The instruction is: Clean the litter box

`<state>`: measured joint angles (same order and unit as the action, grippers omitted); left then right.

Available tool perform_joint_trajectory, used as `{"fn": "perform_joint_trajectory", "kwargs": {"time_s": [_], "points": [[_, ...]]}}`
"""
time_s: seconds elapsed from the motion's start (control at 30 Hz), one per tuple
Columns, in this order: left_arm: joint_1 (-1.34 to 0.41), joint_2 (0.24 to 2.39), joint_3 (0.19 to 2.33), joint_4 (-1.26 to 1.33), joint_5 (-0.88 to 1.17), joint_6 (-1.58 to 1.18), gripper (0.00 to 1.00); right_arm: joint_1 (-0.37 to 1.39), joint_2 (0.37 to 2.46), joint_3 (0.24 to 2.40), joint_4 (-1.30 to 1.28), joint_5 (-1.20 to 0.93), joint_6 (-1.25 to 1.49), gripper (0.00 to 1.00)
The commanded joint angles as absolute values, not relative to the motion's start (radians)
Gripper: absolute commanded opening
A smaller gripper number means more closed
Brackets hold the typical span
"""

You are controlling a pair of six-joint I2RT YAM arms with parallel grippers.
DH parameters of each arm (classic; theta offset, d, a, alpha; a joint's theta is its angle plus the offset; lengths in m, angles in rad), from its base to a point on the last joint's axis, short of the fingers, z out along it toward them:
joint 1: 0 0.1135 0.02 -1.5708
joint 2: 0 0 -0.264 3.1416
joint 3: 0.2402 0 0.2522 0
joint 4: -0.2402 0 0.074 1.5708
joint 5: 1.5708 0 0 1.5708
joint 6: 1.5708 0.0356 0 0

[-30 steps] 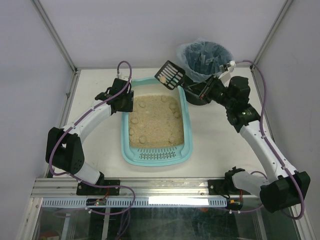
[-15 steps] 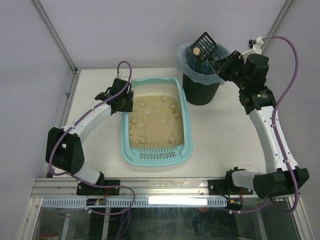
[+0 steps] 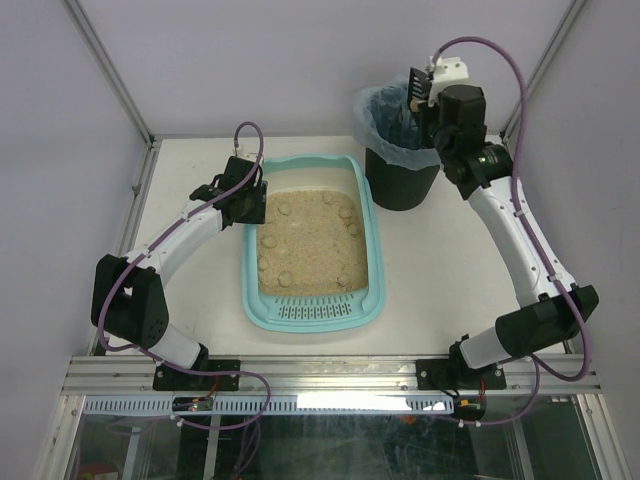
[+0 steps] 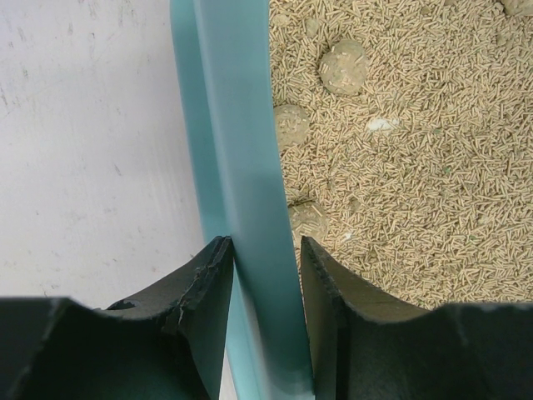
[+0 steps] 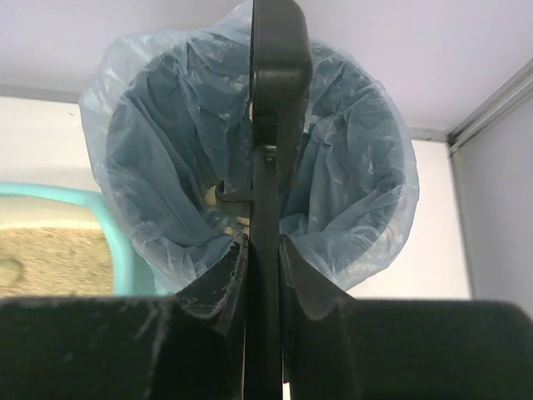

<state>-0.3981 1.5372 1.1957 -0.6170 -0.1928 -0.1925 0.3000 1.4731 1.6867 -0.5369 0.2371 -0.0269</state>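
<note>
The light teal litter box lies in the middle of the table, with beige litter and several round clumps in it. My left gripper is part open over its left rim near the far corner; the rim runs between the fingers in the left wrist view. My right gripper is shut on the black scoop and holds it turned on edge over the black bin with the bluish bag liner. A pale clump shows beside the scoop inside the bag.
The bin stands at the back right, close to the box's far right corner. The slotted strip of the box faces the arm bases. Frame posts and grey walls close in the back and both sides.
My right arm has swung the scoop from the box's far right corner up over the bin and turned it on edge. The clump no longer lies on the scoop. The left arm has not moved.
</note>
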Motion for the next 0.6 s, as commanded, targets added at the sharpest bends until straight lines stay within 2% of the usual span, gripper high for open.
{"fn": "perform_joint_trajectory", "kwargs": {"time_s": [0.0,0.27,0.57], "points": [[-0.411,1.494,1.200,-0.601,-0.146,-0.189,0.37,0.379,1.432,1.631,-0.364,0.487,-0.353,0.00],[-0.412,1.502,1.199,-0.603,-0.143,-0.188,0.38,0.431,1.325,1.407,-0.079,0.502,-0.637,0.00],[-0.411,1.501,1.200,-0.601,-0.143,-0.187,0.38,0.431,1.259,1.327,0.009,0.448,-0.662,0.00]]}}
